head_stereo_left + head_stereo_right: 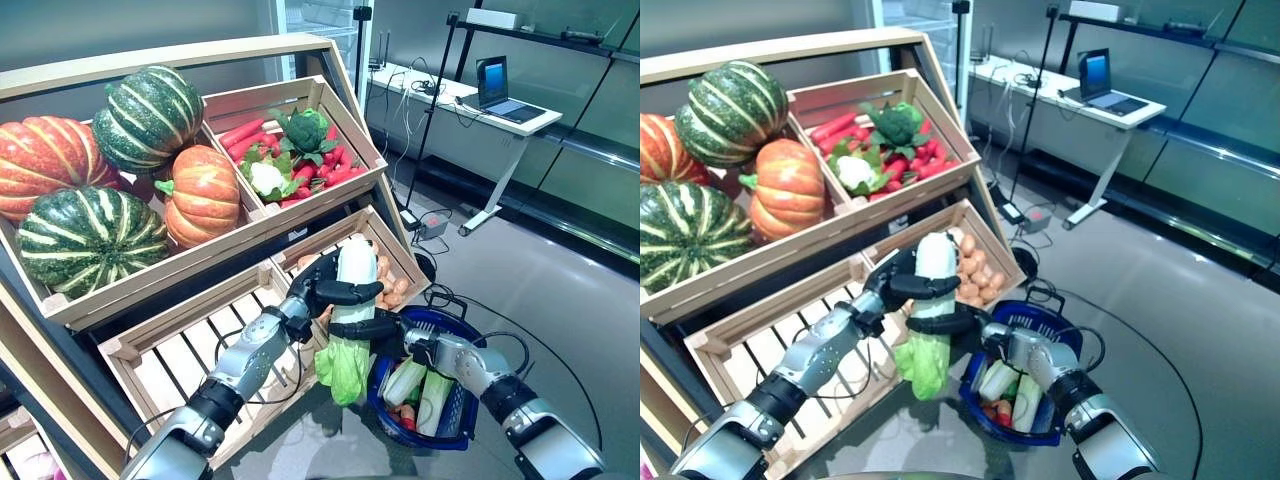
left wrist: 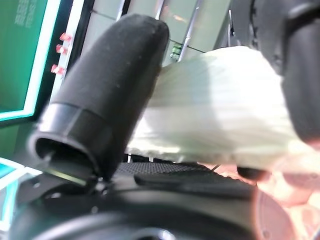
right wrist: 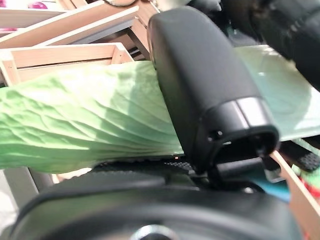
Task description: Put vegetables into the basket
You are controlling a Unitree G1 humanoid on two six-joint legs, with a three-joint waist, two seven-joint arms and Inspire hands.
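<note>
A long cabbage with a white stalk end up and green leaves hanging down is held upright beside the blue basket, just left of its rim. My left hand is curled round the white stalk; its wrist view shows the thumb against the pale stalk. My right hand is curled round the cabbage just below, above the leaves; its wrist view shows the thumb across the green leaf. Pale green-white vegetables and small red-orange ones lie in the basket.
The wooden stand with sloping crates rises to the left and behind the hands. The basket stands on the grey floor at its foot. A white desk with a laptop stands far back right.
</note>
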